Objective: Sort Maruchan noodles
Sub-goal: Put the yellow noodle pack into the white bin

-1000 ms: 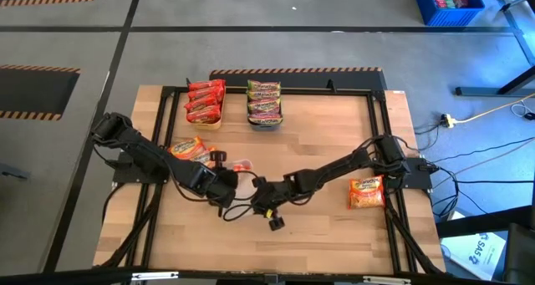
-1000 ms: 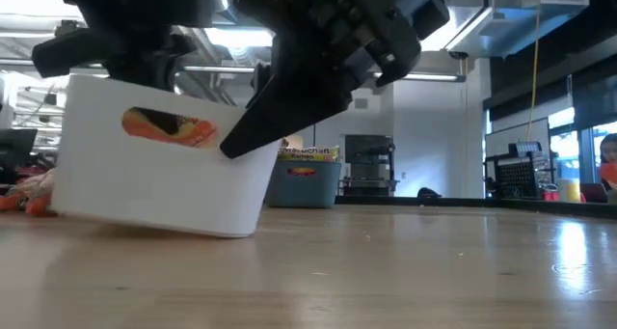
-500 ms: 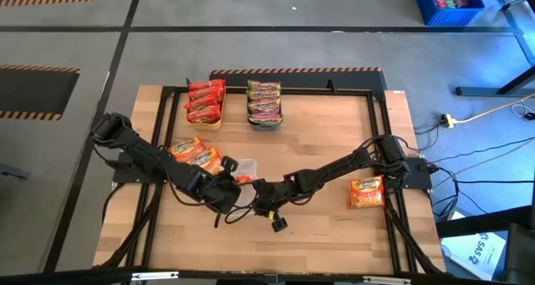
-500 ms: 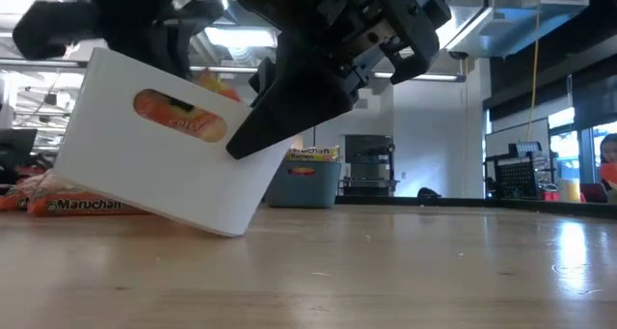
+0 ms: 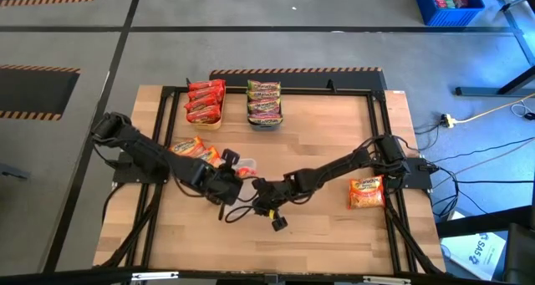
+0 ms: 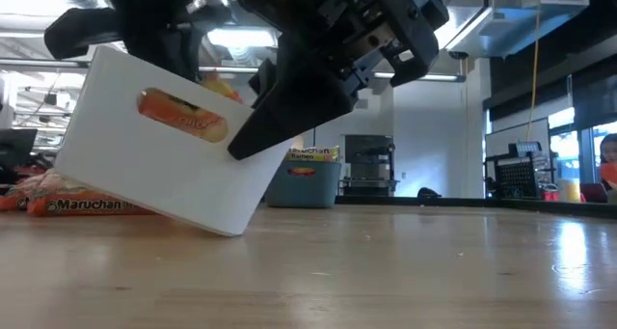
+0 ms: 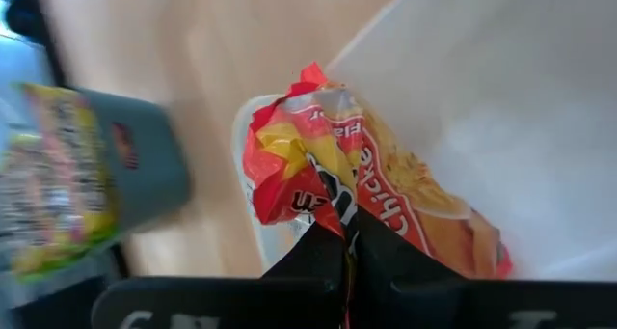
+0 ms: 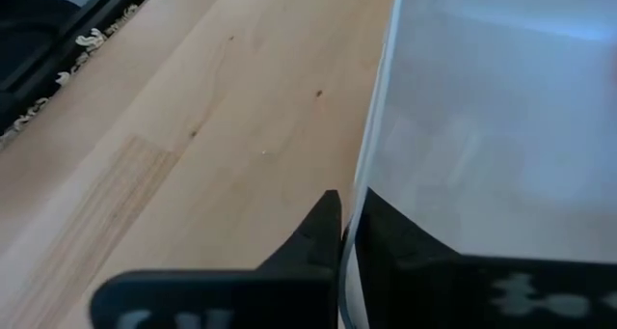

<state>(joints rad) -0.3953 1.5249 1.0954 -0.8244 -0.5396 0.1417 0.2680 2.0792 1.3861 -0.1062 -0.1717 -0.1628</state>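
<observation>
A white tray [image 6: 164,165] stands tilted on the table, with an orange Maruchan packet [image 7: 386,184] inside it that shows through the handle slot [image 6: 183,117]. My left gripper [image 7: 345,247] is shut on that packet, and my right gripper [image 8: 345,237] is shut on the tray's wall. In the high view both grippers meet at mid-table, left [image 5: 224,185] and right [image 5: 257,187], beside the tray [image 5: 245,163]. More orange packets [image 5: 191,150] lie left of the tray, and one [image 6: 82,205] rests flat on the table. My left gripper pinches the orange packet by its crinkled end edge [image 7: 328,208] between both fingers, inside the white tray. The packet lies against the tray's inner wall. My right gripper holds the white tray by its side wall [image 8: 371,189], one finger inside and one outside. The tray is tilted, with its lower corner [image 6: 227,228] on the table.
At the far edge, a yellow tray holds red packets [image 5: 205,101] and a blue-grey tray holds green-edged packets [image 5: 264,103]. One orange packet [image 5: 366,191] lies near the right arm's base. Bare wood [image 5: 326,235] lies toward the near edge.
The white tray has tipped from nearly level to clearly tilted: its left side rose while its right lower corner stayed on the table. An orange packet now shows on the table at the tray's left. My left gripper has stayed shut, and my right gripper has closed.
</observation>
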